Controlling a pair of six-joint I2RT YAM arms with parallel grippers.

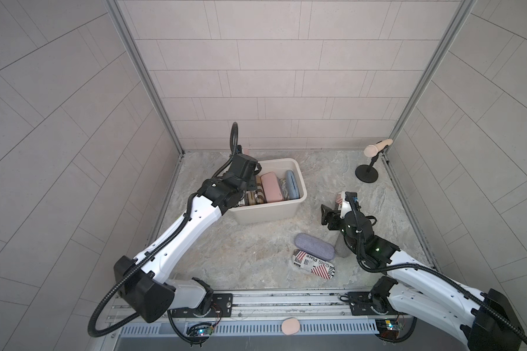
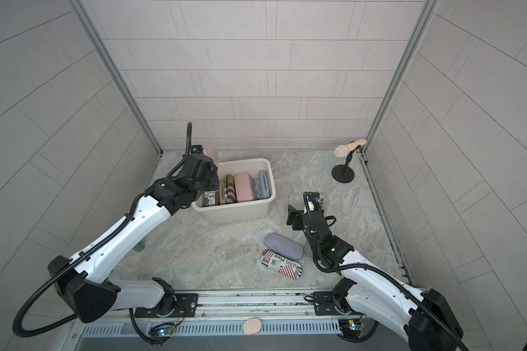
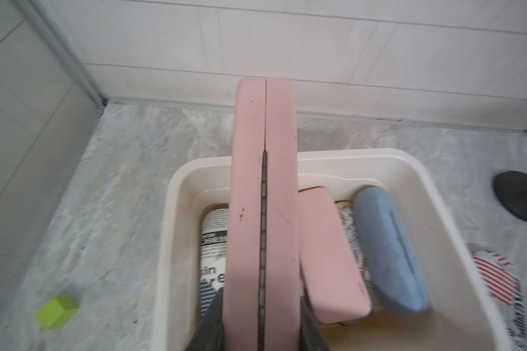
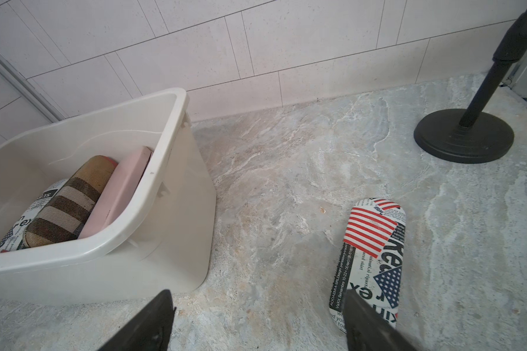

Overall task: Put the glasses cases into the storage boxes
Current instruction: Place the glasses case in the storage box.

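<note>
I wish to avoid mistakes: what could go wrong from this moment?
The left end effector holds a pink glasses case on edge over the storage bin, already holding several cases; released, it may perch on top or tip out. The open right end effector has one finger over the flag-print case, not around it; descending could knock it away.

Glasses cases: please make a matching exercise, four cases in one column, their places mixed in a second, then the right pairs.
Cases
1. pink case showing its hinge
2. plaid case
3. lilac-grey case
4. light blue case

Places
A. on the table, beside a flag-print case
B. in the bin, at one end of the row
C. clamped in the left gripper, over the bin
D. in the bin, between a newspaper-print case and a second pink case

Pairs: 1-C, 2-D, 3-A, 4-B
</note>
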